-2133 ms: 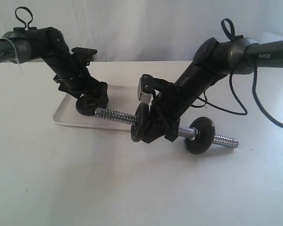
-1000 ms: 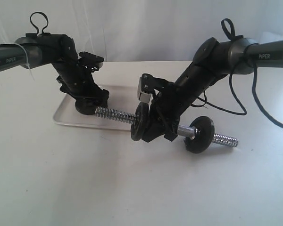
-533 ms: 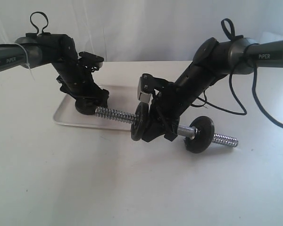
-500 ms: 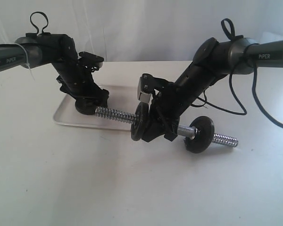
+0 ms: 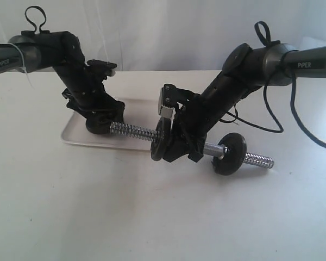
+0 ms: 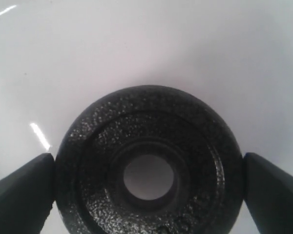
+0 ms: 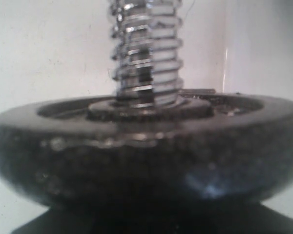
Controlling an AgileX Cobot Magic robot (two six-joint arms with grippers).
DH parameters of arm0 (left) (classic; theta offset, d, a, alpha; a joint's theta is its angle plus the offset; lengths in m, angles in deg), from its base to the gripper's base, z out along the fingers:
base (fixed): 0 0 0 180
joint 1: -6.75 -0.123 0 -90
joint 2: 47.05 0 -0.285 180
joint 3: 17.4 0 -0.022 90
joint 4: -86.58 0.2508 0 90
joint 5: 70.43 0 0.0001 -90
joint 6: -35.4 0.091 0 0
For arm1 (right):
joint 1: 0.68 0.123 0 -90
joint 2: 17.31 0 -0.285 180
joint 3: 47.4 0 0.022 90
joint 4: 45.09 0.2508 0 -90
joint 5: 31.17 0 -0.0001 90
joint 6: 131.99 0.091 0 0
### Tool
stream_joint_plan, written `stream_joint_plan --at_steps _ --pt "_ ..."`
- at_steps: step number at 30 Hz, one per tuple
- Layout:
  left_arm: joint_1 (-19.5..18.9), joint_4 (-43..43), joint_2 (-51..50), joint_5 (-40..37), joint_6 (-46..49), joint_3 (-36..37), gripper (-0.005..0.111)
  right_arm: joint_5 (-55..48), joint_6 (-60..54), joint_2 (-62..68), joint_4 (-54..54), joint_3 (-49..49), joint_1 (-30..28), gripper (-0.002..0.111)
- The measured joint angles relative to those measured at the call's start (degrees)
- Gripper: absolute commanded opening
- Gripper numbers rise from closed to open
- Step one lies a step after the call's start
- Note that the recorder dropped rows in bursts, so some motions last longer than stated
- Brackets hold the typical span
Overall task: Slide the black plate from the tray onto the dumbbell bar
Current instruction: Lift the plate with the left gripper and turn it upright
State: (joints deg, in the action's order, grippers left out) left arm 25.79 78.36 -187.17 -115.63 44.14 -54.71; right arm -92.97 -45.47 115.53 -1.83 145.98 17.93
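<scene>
The black plate (image 5: 95,126) sits on the white tray (image 5: 75,134), with my left gripper (image 5: 103,117) open around it. In the left wrist view the plate (image 6: 88,161) fills the gap between both fingers (image 6: 19,195); its centre hole shows only pale surface, no rod. The dumbbell bar (image 5: 131,132) points its threaded left end at the plate, tip right beside it. My right gripper (image 5: 186,149) is shut on the bar's middle, between a black disc (image 5: 162,142) and another disc (image 5: 230,154). The right wrist view shows a disc (image 7: 146,161) and the thread (image 7: 146,53) close up.
The bar's right threaded end (image 5: 259,160) is just above the white table. A black cable (image 5: 271,122) loops behind the right arm. The tray's front rim (image 5: 98,144) lies under the bar's left end.
The left arm's upper links have swung a little left and back. The plate stays by the bar's left tip, and the bar with its discs has stayed in place.
</scene>
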Motion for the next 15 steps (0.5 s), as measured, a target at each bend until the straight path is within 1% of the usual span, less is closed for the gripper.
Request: stream_joint_plan --at_steps 6,10,15 --pt "-2.15 -4.9 2.17 -0.35 0.0 0.0 0.0 0.0 0.0 0.0 0.0 0.0 0.0 0.0" --pt "-4.46 -10.94 2.93 -2.23 1.25 0.0 0.0 0.4 0.0 0.0 0.0 0.0 0.0 0.0" --pt "-8.48 -26.51 3.05 -7.21 8.53 0.0 0.0 1.64 0.12 0.0 0.11 0.0 0.0 0.0"
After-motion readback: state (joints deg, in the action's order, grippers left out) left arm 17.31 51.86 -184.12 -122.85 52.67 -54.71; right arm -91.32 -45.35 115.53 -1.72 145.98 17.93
